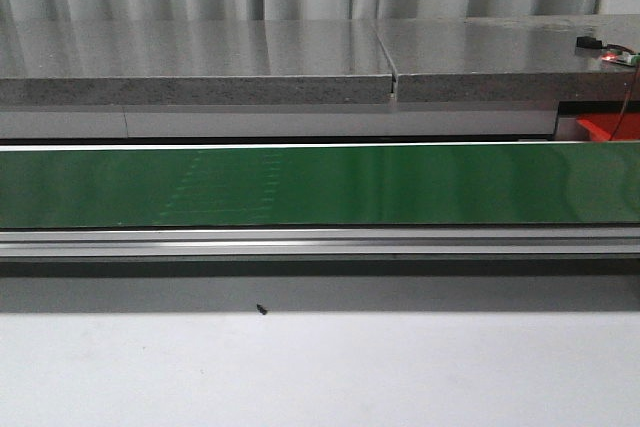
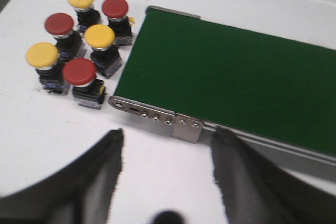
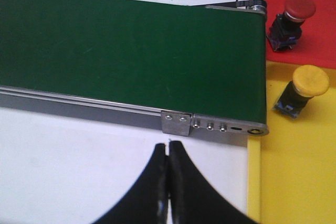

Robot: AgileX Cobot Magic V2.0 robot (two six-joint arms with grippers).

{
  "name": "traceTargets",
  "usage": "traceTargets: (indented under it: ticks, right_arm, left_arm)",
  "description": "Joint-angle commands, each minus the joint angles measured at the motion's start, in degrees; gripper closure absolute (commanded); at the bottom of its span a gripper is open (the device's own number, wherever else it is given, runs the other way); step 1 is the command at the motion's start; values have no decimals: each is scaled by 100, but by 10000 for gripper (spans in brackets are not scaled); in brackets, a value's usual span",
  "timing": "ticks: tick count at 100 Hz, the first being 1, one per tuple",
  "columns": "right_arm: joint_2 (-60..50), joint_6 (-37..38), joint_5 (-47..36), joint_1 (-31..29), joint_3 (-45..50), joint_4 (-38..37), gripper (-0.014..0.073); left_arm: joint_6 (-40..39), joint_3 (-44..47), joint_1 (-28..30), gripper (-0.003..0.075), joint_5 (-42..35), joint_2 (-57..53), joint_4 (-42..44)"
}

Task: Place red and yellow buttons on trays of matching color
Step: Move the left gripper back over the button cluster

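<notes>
Left claw spread wide and empty over the white desk, six buttons (three red, three yellow) clustered beyond it beside the green belt, right claw pinched together, red button on red tray, yellow button on yellow tray.

No text, label, brand, number or sign can be read in any of the three views. The black bases of the red and yellow mushroom-head push buttons show small pale patches that may be labels, but they are too small and blurred to read. The green conveyor belt and its metal end bracket carry no legible markings.
</notes>
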Motion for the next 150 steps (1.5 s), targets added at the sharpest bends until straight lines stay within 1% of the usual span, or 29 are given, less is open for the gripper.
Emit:
traceTargets:
  ticks: [1, 5, 8, 28, 44, 63, 78, 86, 96, 105, 131, 150]
  right_arm:
    - [-11, -16, -316, 13, -133, 39, 661]
    - [-11, -16, -316, 13, -133, 39, 661]
    - [-11, -16, -316, 13, -133, 39, 661]
    - [-11, -16, -316, 13, -133, 39, 661]
    - [-11, -16, -316, 13, -133, 39, 661]
    - [-11, -16, -316, 13, -133, 39, 661]
    - [-11, -16, -316, 13, -133, 39, 661]
    - [-11, -16, -316, 13, -133, 39, 661]
    - [-11, -16, -316, 13, -133, 39, 661]
    - [-11, -16, -316, 13, -133, 39, 661]
    - [-11, -16, -316, 13, -133, 39, 661]
    - [-11, -16, -316, 13, -133, 39, 661]
  left_arm:
    - [-322, -205, 237, 113, -497, 25, 61]
    - [-455, -270, 397, 73, -456, 60, 151]
    - [-516, -304, 465, 67, -430, 81, 180]
    - [-695, -947, 1030, 104, 223, 686, 199]
    - [-696, -1412, 1170, 104, 613, 1301, 199]
    - [-705, -1684, 1170, 104, 647, 2071, 209]
    - [-1123, -1840, 1282, 115, 528, 2743, 172]
    - [-1150, -1941, 1352, 126, 369, 3095, -51]
    - [-1150, -2154, 1464, 134, 421, 3533, -472]
    - [-1150, -2380, 1501, 134, 495, 3937, -658]
    - [-1236, -2788, 1501, 134, 698, 4820, -634]
    - [-1283, -2830, 1516, 134, 599, 5163, -400]
